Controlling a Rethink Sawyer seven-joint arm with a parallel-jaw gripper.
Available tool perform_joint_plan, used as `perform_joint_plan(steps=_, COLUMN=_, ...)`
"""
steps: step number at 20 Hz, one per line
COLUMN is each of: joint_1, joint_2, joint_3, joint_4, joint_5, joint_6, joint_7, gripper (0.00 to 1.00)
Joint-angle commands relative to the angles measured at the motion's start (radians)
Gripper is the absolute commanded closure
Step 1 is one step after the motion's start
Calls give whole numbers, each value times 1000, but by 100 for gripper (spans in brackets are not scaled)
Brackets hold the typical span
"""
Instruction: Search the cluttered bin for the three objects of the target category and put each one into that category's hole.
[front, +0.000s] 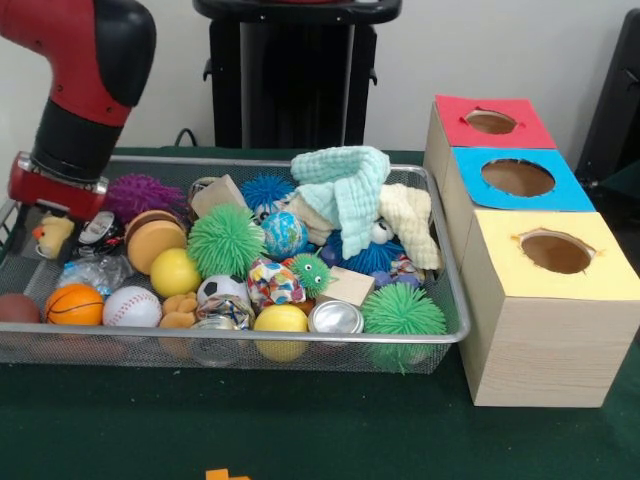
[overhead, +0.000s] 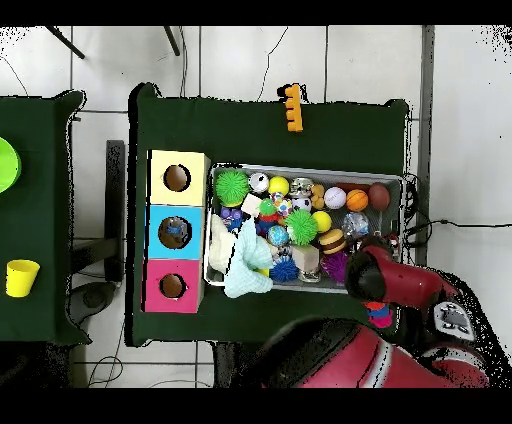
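Note:
The cluttered bin (front: 300, 341) is a silver wire-mesh basket on the green table, heaped with balls, spiky toys, cloths and blocks. It also shows in the overhead view (overhead: 300, 168). Beside it stands a wooden box with a red-topped hole (front: 490, 122), a blue-topped hole (front: 517, 177) and a yellow-topped hole (front: 556, 252). My gripper (front: 58, 192) hangs on the red and black arm over the bin's left far corner, at a toy duck, left of a purple spiky ball (front: 145, 195). Its lower part is hidden. It shows in the overhead view (overhead: 372, 262) at the bin's right end.
In the bin lie a basketball (front: 74, 304), a baseball (front: 131, 307), green spiky balls (front: 225, 240), a silver can (front: 335, 318) and a mint cloth (front: 345, 185). An orange toy (overhead: 292, 107) lies on the table outside the bin. A yellow cup (overhead: 22, 277) stands on a side table.

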Motion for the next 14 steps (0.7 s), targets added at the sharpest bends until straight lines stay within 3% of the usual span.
perform_joint_plan(steps=1, joint_1=-181, joint_2=-86, joint_3=372, joint_4=125, joint_5=-94, joint_6=304, joint_7=-123, gripper=0)
perform_joint_plan(steps=6, joint_1=-267, joint_2=-109, joint_3=472, joint_4=135, joint_5=-105, joint_6=375, joint_7=-166, gripper=0)
perform_joint_plan(steps=14, joint_1=-330, joint_2=-106, joint_3=553, joint_4=124, joint_5=-113, joint_6=459, joint_7=-191, gripper=0)
